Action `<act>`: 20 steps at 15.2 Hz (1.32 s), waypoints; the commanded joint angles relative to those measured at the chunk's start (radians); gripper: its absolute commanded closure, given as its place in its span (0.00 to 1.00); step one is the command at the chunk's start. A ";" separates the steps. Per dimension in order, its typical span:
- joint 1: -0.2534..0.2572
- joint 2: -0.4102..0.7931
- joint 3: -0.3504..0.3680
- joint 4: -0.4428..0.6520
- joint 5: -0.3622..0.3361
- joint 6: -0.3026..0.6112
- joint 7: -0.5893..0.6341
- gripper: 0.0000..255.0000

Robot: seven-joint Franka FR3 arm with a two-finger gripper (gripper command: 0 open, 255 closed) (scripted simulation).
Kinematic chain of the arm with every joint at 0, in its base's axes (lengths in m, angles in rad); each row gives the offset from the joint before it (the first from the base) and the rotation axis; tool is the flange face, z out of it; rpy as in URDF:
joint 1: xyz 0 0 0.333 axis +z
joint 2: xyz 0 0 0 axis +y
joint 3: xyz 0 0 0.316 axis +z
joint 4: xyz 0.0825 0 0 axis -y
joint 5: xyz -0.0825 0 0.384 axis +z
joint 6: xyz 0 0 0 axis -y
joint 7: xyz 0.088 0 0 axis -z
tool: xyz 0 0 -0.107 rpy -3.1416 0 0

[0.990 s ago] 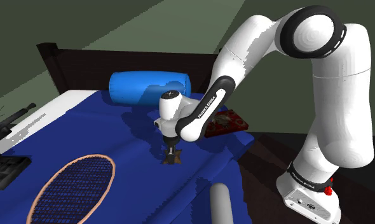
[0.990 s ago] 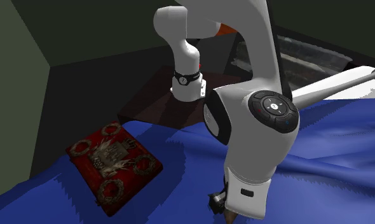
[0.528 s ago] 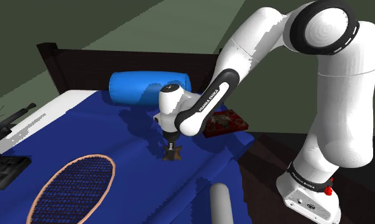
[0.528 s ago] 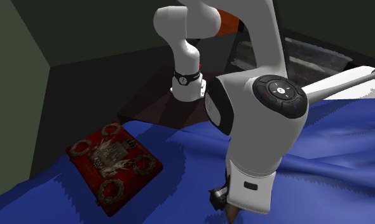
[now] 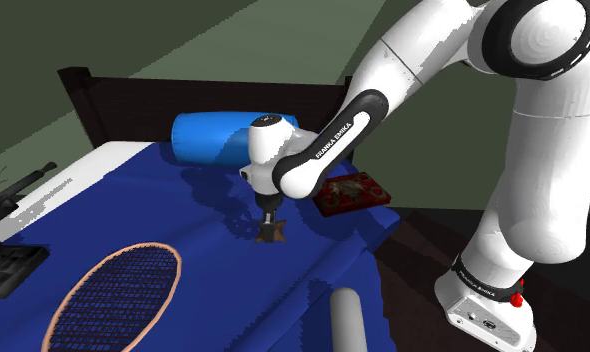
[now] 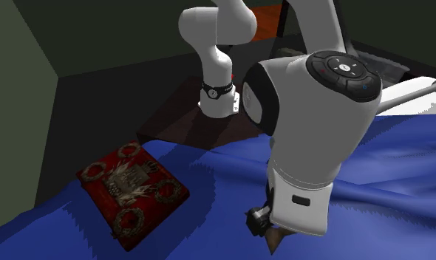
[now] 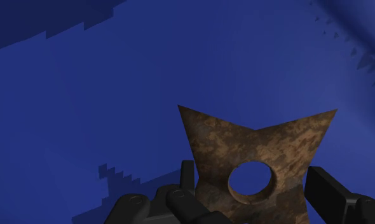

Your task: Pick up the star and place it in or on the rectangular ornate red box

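A brown mottled star (image 7: pixel 256 156) with a round hole is clasped between my gripper's (image 7: pixel 256 183) black fingers (image 7: pixel 187 177). In the shoulder view the gripper (image 5: pixel 271 224) points down over the blue cloth (image 5: pixel 163 200), and the star (image 5: pixel 272 236) hangs at its tips, just above the cloth. The red ornate box (image 5: pixel 351 192) lies on the cloth's far corner, to the shoulder view's right of the gripper. The second exterior view has the box (image 6: pixel 131 193) lying flat at the left, with the star's tip (image 6: pixel 274 241) poking out under the hand.
A blue cylinder cushion (image 5: pixel 233 137) lies behind the gripper against a dark headboard (image 5: pixel 93 100). A racket (image 5: pixel 118 295) rests on the cloth toward the front. A white cylinder (image 5: pixel 348 320) stands at the cloth's near edge. Dark items (image 5: pixel 8 265) sit at the far left.
The arm has straightened upward and the gripper has risen a little with the star in it, drifting slightly away from the box. The box has not moved.
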 commanded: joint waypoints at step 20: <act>-0.171 -0.265 -0.083 -0.188 0.127 -0.063 -0.344 1.00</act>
